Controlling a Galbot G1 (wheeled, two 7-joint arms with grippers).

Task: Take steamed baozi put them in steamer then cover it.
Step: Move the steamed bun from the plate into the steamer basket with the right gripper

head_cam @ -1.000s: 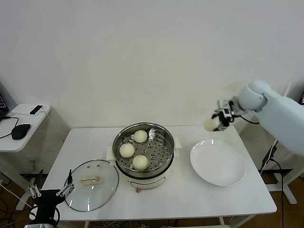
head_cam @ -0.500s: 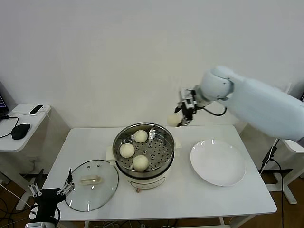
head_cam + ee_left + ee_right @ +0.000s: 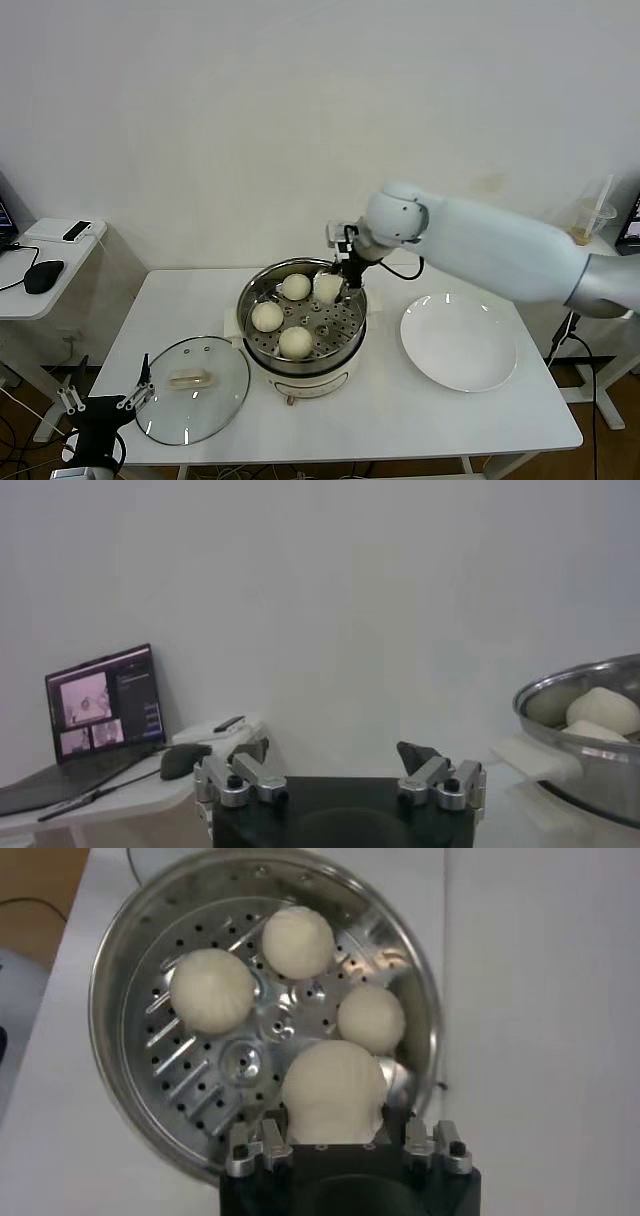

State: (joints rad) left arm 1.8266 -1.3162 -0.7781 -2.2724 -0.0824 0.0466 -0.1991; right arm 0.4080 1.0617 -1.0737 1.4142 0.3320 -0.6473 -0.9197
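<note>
The steel steamer (image 3: 345,330) stands mid-table on its cream base, with three baozi on its perforated tray (image 3: 180,1063): one at the left (image 3: 267,316) (image 3: 295,341), one at the front and one at the back (image 3: 295,286). My right gripper (image 3: 333,288) is shut on the fourth baozi (image 3: 333,1093) and holds it over the steamer's back right part, just above the tray. The glass cover (image 3: 192,388) with its cream handle lies flat on the table, front left of the steamer. My left gripper (image 3: 100,405) is open and empty, low at the table's front left corner, beside the cover.
A white plate (image 3: 458,342) lies bare to the right of the steamer. A side desk (image 3: 50,262) with a mouse and phone stands at the far left; a laptop (image 3: 100,702) shows on it in the left wrist view. A cup (image 3: 587,218) stands far right.
My right arm has swung left from above the plate's far side to over the steamer, carrying the baozi down toward the tray. The left arm has not moved.
</note>
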